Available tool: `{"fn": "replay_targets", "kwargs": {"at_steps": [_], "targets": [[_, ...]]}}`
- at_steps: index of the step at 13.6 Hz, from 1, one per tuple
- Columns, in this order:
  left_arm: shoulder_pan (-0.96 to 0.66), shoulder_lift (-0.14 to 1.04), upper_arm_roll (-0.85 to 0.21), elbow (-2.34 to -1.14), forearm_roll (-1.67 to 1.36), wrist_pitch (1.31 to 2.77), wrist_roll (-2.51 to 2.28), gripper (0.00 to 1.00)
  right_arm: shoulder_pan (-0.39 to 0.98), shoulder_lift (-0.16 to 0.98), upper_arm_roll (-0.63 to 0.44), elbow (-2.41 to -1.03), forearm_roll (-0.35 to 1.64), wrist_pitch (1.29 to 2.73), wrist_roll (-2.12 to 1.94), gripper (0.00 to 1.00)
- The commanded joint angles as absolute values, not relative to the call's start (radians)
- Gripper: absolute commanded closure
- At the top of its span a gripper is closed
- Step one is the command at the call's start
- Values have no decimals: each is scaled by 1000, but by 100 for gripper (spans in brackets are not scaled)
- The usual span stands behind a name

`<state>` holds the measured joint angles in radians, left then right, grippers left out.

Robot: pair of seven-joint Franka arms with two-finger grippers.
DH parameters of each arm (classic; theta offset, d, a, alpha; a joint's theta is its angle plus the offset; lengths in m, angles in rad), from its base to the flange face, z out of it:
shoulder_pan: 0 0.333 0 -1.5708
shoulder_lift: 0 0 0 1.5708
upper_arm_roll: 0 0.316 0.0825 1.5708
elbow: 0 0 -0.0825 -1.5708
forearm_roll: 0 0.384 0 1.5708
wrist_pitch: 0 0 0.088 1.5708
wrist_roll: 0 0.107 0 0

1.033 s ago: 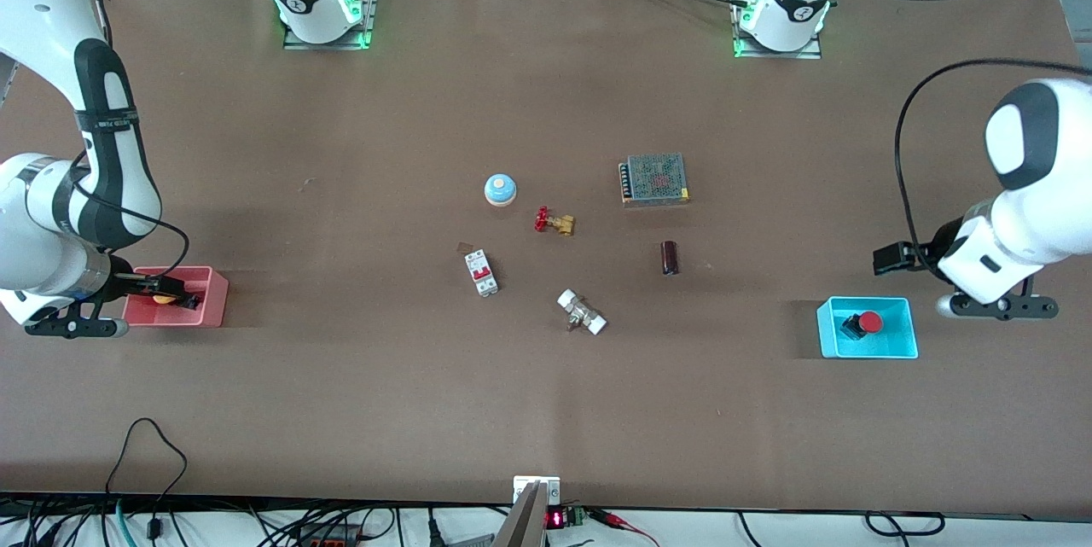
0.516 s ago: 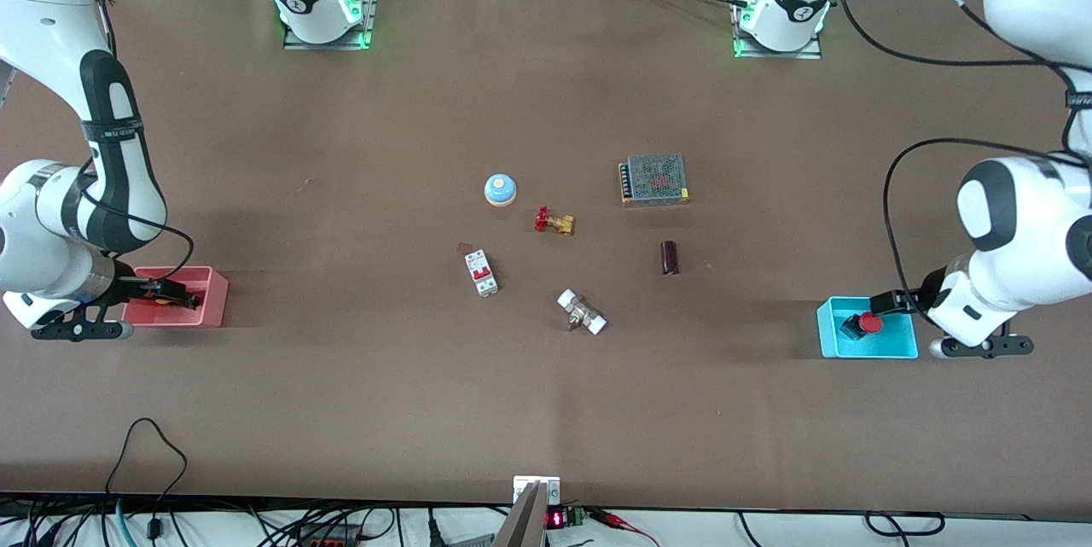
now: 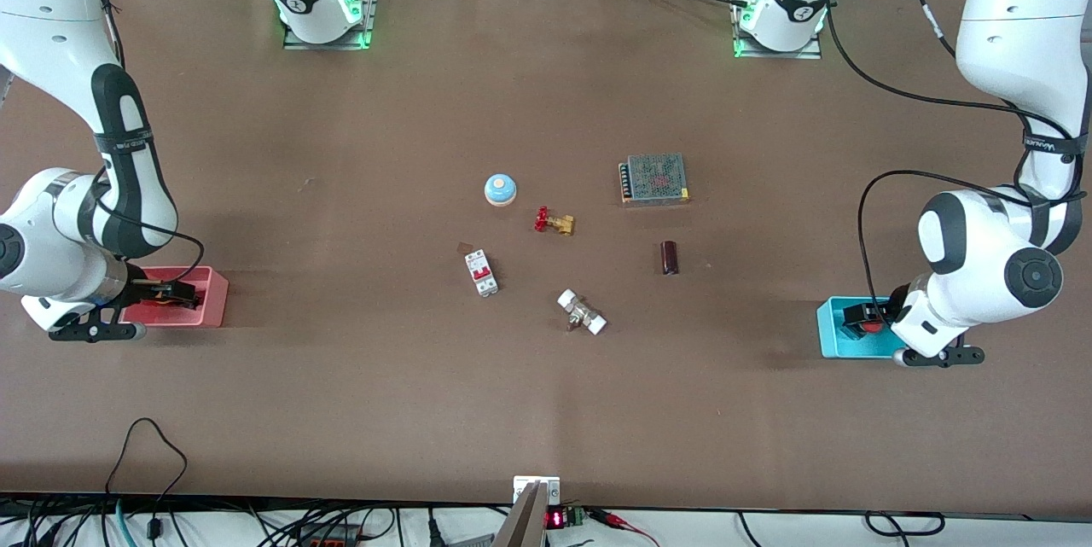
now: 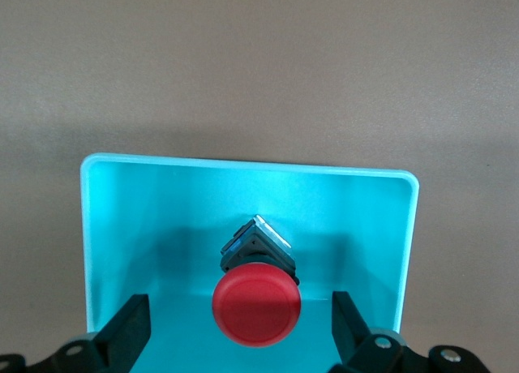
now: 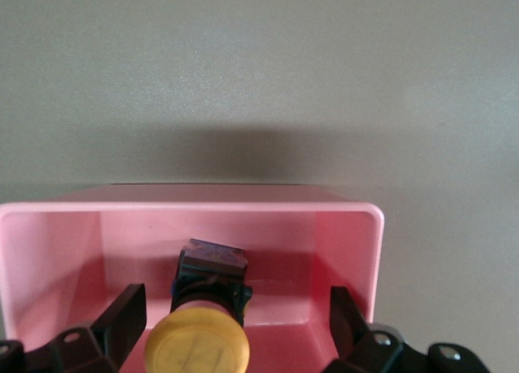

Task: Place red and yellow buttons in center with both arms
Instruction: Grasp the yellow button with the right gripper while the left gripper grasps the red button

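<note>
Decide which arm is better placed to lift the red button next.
Left: the left gripper is open in the cyan bin, fingers either side of the red button. The right gripper is at the pink bin.

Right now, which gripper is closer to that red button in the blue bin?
The left. The left gripper is in the cyan bin, open fingers on either side of the red button. The right gripper is in the pink bin, at the right arm's end, open around the yellow button.
</note>
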<state>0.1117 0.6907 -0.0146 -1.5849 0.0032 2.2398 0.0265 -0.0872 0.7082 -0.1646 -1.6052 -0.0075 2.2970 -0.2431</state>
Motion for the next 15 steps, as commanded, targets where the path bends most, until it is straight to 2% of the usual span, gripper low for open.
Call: {"fn": "replay_targets", "kwargs": {"at_steps": [1,2,4,6,7,8,9,11,13,15], "targets": [[107,695,-14,-1562,11,2224,25,25,-97,722,-152,-1583,6,2298,-273,0],[109,693,-14,-1560,11,2223,18,42,-97,729,-152,-1582,6,2298,-278,0],[106,692,-14,-1559,12,2223,17,66,-97,738,-152,-1569,6,2298,-284,14],[91,689,-12,-1555,11,2223,18,80,-95,739,-152,-1569,8,2298,-282,29],[91,683,-12,-1552,11,2223,18,86,-95,738,-152,-1569,9,2296,-282,40],[89,675,-12,-1545,11,2221,18,90,-95,738,-152,-1569,9,2295,-282,47],[89,661,-12,-1537,12,2215,18,92,-97,736,-152,-1568,9,2293,-284,57],[87,631,-15,-1494,12,2142,18,92,-95,732,-152,-1568,8,2289,-284,70],[61,629,-15,-1409,12,2015,-4,92,-94,727,-152,-1560,8,2281,-285,71],[25,618,-21,-1385,12,1944,-79,92,-92,723,-152,-1548,6,2246,-285,71]]}}
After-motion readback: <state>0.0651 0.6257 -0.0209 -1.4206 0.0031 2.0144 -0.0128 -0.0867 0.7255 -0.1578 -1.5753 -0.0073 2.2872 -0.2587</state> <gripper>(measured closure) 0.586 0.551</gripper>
